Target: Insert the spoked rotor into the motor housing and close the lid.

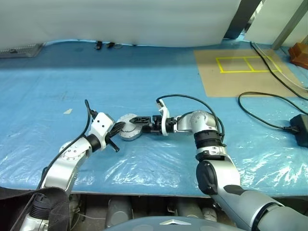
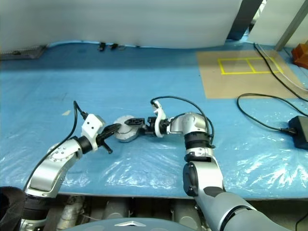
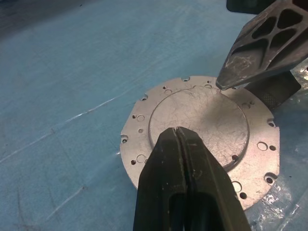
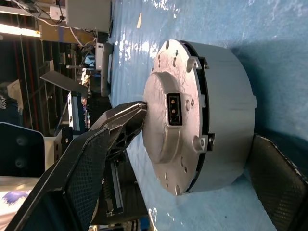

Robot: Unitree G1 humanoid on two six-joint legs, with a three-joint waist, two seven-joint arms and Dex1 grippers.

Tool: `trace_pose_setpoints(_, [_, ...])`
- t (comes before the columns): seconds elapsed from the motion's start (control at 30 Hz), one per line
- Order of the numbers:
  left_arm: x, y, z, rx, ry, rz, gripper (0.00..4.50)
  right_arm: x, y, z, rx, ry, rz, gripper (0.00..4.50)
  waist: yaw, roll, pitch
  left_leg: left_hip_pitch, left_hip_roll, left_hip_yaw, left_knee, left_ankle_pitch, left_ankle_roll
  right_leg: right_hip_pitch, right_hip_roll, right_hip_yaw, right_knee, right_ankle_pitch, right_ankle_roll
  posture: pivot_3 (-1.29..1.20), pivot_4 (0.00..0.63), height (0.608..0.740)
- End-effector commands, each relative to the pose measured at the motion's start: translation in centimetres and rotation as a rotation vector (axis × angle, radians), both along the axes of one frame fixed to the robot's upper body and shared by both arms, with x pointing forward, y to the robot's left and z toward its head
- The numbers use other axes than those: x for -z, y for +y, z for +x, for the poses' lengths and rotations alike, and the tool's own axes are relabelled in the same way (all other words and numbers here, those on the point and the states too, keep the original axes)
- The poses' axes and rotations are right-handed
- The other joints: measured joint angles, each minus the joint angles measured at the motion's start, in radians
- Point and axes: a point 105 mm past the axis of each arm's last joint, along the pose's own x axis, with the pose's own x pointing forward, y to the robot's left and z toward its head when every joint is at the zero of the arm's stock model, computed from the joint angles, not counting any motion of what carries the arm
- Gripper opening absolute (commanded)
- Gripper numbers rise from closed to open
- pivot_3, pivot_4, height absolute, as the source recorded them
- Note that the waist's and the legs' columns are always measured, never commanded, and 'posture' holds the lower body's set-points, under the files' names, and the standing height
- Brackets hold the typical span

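The motor housing (image 1: 126, 134) is a short silver cylinder standing on the blue sheet, with a flat round lid (image 3: 202, 120) seated on top. The spoked rotor is hidden. My left gripper (image 1: 119, 128) is shut, and its tip (image 3: 177, 132) lies over the lid's near edge. My right gripper (image 1: 136, 124) reaches in from the right with its fingers wide apart. One fingertip (image 4: 132, 113) hovers above the lid's face. The other finger (image 4: 279, 183) lies beside the housing's wall, down at the sheet.
The blue plastic sheet (image 1: 72, 82) covers the whole table. At the back right lies a brown board (image 1: 240, 72) with yellow taped squares. Black cables (image 1: 262, 120) and a black adapter (image 1: 301, 129) lie at the right edge. A small scrap (image 1: 68, 111) lies to the left.
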Motion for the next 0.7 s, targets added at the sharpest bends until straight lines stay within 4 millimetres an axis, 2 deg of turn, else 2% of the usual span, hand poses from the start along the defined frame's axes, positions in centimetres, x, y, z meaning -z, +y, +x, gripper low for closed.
trace_pose_setpoints(0.03, [2.7, 1.0, -0.5, -0.031, 0.104, 0.039, 0.00, -2.4, 1.1, -0.1, -0.031, -0.049, 0.117, 4.29, 0.000, 0.000, 0.000, 0.000, 0.000, 0.000, 0.000, 0.000, 0.000, 0.000, 0.000, 0.000, 0.000, 0.000, 0.000, 0.00, 0.150, 0.740])
trace_pose_setpoints(0.1, [2.6, 1.1, -0.4, -0.032, 0.103, 0.041, 0.00, -2.5, 1.1, 0.0, -0.024, -0.054, 0.124, 3.82, 0.000, 0.000, 0.000, 0.000, 0.000, 0.000, 0.000, 0.000, 0.000, 0.000, 0.000, 0.000, 0.000, 0.000, 0.000, 0.00, 0.150, 0.740])
trace_pose_setpoints(0.23, [2.6, 1.3, -0.4, -0.031, 0.102, 0.045, 0.00, -2.5, 1.3, 0.0, -0.019, -0.061, 0.127, 2.46, 0.002, 0.000, 0.000, 0.000, 0.000, 0.000, 0.000, 0.000, 0.000, 0.000, 0.000, 0.000, 0.000, 0.000, 0.000, 0.00, 0.150, 0.740])
trace_pose_setpoints(0.33, [2.7, 1.3, -0.6, -0.028, 0.108, 0.050, 0.00, -1.8, 1.2, 0.0, -0.008, -0.058, 0.095, 1.38, 0.003, 0.000, 0.000, 0.000, 0.000, 0.000, 0.000, 0.000, 0.000, 0.000, 0.000, 0.000, 0.000, 0.000, 0.000, 0.00, 0.150, 0.740])
trace_pose_setpoints(0.37, [2.7, 1.4, -0.6, -0.029, 0.108, 0.051, 0.00, -1.3, 1.2, 0.0, -0.001, -0.058, 0.068, 1.17, 0.002, 0.000, 0.000, 0.000, 0.000, 0.000, 0.000, 0.000, 0.000, 0.000, 0.000, 0.000, 0.000, 0.000, 0.000, 0.00, 0.150, 0.740])
trace_pose_setpoints(0.47, [2.0, 1.9, -0.2, -0.049, 0.082, 0.048, 0.00, -0.7, 1.3, -0.1, -0.005, -0.063, 0.041, 1.08, 0.001, 0.000, 0.000, 0.000, 0.000, 0.000, 0.000, 0.000, 0.000, 0.000, 0.000, 0.000, 0.000, 0.000, 0.000, 0.00, 0.150, 0.740])
trace_pose_setpoints(0.7, [-0.8, 2.9, 1.5, -0.155, -0.064, -0.004, 0.00, 0.6, 0.6, 0.2, 0.016, -0.063, -0.028, 1.08, -0.001, 0.000, 0.000, 0.000, 0.000, 0.000, 0.000, 0.000, 0.000, 0.001, 0.000, 0.000, 0.001, -0.002, 0.004, 0.00, 0.150, 0.740])
